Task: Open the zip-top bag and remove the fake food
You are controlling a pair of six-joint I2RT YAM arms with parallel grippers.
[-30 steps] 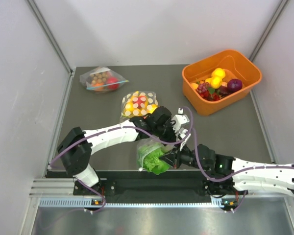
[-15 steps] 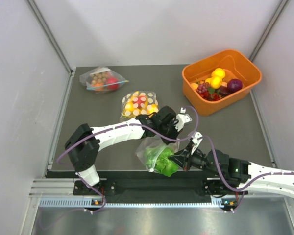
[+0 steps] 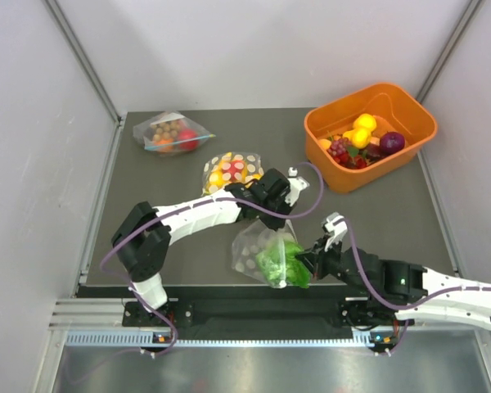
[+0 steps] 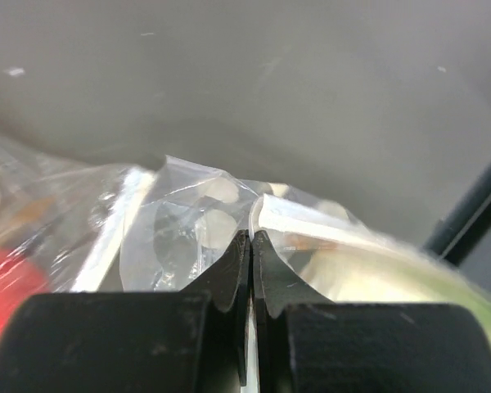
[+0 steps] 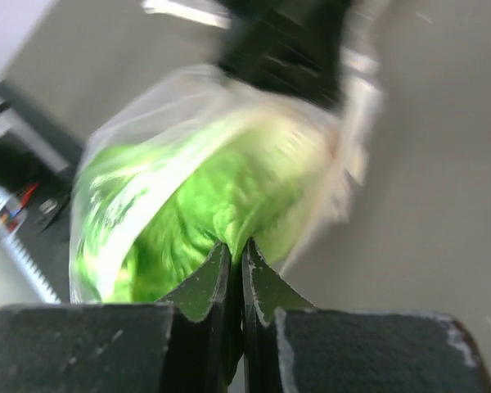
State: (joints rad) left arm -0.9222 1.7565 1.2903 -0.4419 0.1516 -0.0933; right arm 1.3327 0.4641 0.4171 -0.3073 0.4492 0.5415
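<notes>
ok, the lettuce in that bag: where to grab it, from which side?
Pinch a ruffled leaf edge of the lettuce, coming in through the top edge of the bag, where the left gripper is shut on the film. Ruffles offer thin folds for narrow jaws; film covers every other side. The right gripper, shut on the lettuce itself, would probably have to release first.

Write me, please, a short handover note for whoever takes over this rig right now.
Left gripper: shut on the film of the clear, white-dotted zip-top plastic bag.
Right gripper: shut on a leaf of the lettuce.
Bag: between the arms, near the table's front edge; the ruffled green plastic lettuce is partly out of its mouth.
Done: the left gripper pinches the bag, the right one the lettuce; zip open.
Left: take the lettuce out.
</notes>
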